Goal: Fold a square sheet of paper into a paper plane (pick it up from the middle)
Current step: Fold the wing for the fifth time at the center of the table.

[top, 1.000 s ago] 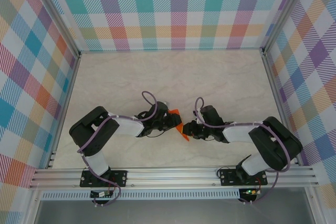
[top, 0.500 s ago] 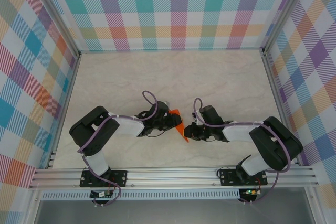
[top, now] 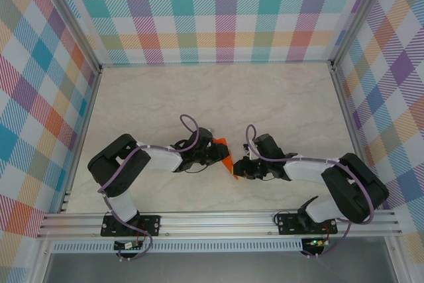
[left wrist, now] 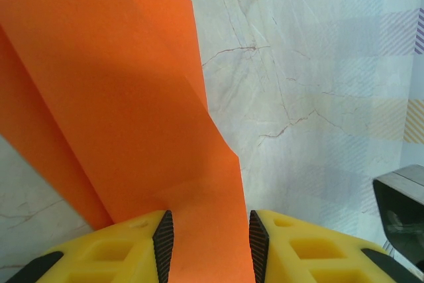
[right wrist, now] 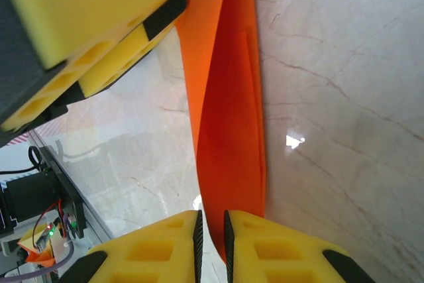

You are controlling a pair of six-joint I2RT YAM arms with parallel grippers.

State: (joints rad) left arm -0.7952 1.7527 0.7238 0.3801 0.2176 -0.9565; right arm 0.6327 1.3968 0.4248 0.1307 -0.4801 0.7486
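Two robot arms meet low in the centre of the overhead view, sharing an orange paper sheet [top: 226,157] lying on the pale marbled tabletop [top: 278,97]. The sheet is already folded into a long, narrow, layered strip, far from its flat square form.

The left pincer [left wrist: 211,238] stands partly spread, with the strip filling the gap between its black pads [left wrist: 163,243], apparently pressed down by the open fingers. The right pincer [right wrist: 212,225] is pressed nearly together at the bottom of its wrist view, nipping the lower end of the strip. There the layers taper toward a fold line that runs up the frame.

The step in hand looks like sharpening a lengthwise crease for the plane's body, with several folds judged done and the wings not yet shaped.

Doing it well likely means:

- The left pincer acts as a steady anchor.
- The right pincer squeezes squarely on the fold, so the layers stay edge to edge.
- Any travel along the crease runs in line with the strip.

The arms should not pull apart or twist against each other, since thin paper held at both ends could tear, buckle or slip out of alignment.
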